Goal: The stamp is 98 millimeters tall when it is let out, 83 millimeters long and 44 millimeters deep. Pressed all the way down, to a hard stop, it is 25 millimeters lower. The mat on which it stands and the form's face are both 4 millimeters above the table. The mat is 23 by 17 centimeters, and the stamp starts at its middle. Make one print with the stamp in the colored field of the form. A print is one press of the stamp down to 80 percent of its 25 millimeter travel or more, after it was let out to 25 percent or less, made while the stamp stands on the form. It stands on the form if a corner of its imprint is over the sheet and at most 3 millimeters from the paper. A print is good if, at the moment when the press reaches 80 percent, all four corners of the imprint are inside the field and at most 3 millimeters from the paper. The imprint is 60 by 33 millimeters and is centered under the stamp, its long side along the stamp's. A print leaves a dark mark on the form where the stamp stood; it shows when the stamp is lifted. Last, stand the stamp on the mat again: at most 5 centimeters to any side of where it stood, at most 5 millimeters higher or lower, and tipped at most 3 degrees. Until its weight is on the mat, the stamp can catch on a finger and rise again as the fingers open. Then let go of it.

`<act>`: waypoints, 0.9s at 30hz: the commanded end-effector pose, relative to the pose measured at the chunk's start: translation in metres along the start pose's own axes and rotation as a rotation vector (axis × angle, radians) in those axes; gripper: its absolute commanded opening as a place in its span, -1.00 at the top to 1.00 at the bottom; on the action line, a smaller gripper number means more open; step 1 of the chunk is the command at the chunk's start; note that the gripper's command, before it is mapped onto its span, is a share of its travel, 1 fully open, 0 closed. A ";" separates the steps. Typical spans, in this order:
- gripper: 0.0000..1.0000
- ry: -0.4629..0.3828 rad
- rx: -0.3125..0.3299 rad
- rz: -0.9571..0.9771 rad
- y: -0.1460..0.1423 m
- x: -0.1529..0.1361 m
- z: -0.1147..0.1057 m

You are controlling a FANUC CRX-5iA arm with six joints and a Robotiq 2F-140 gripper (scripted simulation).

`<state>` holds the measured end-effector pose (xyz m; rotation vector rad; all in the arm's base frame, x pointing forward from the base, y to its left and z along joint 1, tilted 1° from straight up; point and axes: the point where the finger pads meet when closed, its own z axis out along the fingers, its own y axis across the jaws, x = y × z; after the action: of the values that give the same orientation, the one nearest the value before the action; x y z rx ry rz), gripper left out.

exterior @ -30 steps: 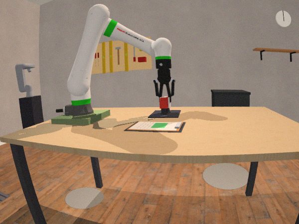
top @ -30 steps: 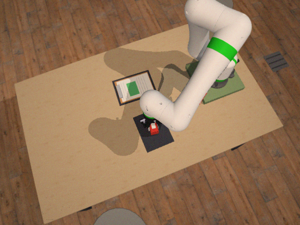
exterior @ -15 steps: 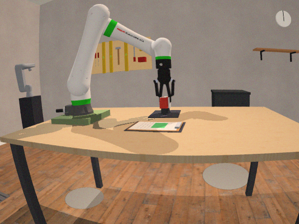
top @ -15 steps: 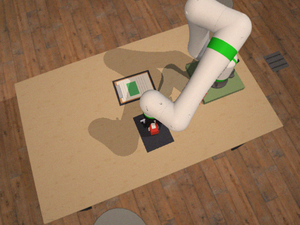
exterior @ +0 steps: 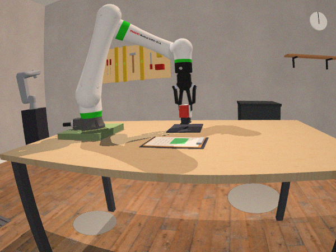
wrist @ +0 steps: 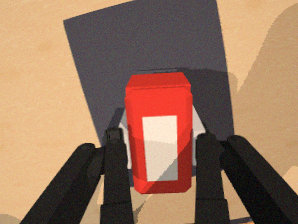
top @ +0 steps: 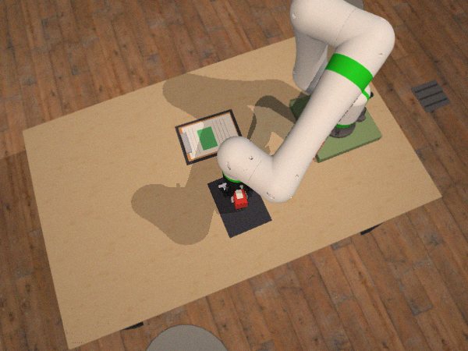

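The red stamp (top: 240, 199) (exterior: 183, 111) (wrist: 160, 129) with a white label on top is at the middle of the dark mat (top: 246, 222) (exterior: 193, 128) (wrist: 133, 36). I cannot tell whether its foot rests on the mat or hangs just above it. My gripper (top: 238, 193) (exterior: 185, 107) (wrist: 159, 116) comes straight down from above and is shut on the stamp's two long sides. The form (top: 226, 126) (exterior: 159, 141) lies on a dark clipboard beside the mat. Its green field (top: 207, 137) (exterior: 179, 140) bears no mark.
The arm's elbow and forearm (top: 304, 129) hang over the table between the form and the green base plate (top: 351, 136) (exterior: 89, 134). A black cabinet (exterior: 259, 110) stands behind the table.
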<state>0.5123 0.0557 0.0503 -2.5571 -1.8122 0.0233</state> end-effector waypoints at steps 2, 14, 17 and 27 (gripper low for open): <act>0.68 0.000 0.000 0.000 0.000 0.000 -0.015; 0.68 0.000 0.000 0.000 0.000 -0.001 -0.017; 0.68 0.000 0.000 -0.009 0.014 -0.028 -0.017; 0.68 0.000 0.000 -0.089 0.044 -0.183 -0.017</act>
<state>0.5037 -0.0763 0.0678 -2.5095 -1.8916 0.0331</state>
